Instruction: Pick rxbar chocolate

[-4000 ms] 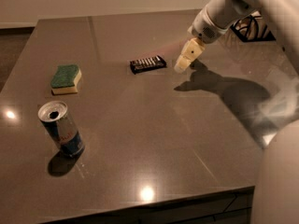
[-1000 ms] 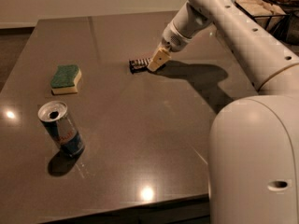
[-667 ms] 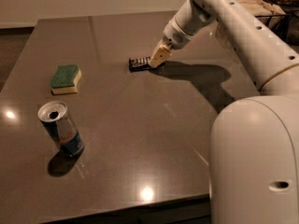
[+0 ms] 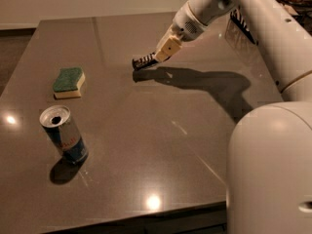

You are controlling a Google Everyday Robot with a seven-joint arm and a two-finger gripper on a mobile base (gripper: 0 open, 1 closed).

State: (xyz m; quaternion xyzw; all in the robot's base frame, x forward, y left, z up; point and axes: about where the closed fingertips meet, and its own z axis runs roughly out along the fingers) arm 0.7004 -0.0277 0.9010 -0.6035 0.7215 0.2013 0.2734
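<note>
The rxbar chocolate (image 4: 143,61), a small black bar with pale stripes, is at the back middle of the dark table (image 4: 161,130). It is tilted and sits a little above its own shadow. My gripper (image 4: 164,51) comes in from the upper right with its tan fingers closed on the bar's right end, which they hide. The bar's left end sticks out towards the left.
A green-and-yellow sponge (image 4: 68,82) lies at the left. An open blue-and-silver can (image 4: 63,134) stands at the front left. My white body (image 4: 273,169) fills the right front corner. A dark striped object (image 4: 239,26) sits at the table's back right edge.
The gripper has closed on the bar's right end, and the bar has risen slightly off the table and tilted. Sponge and can have not moved.
</note>
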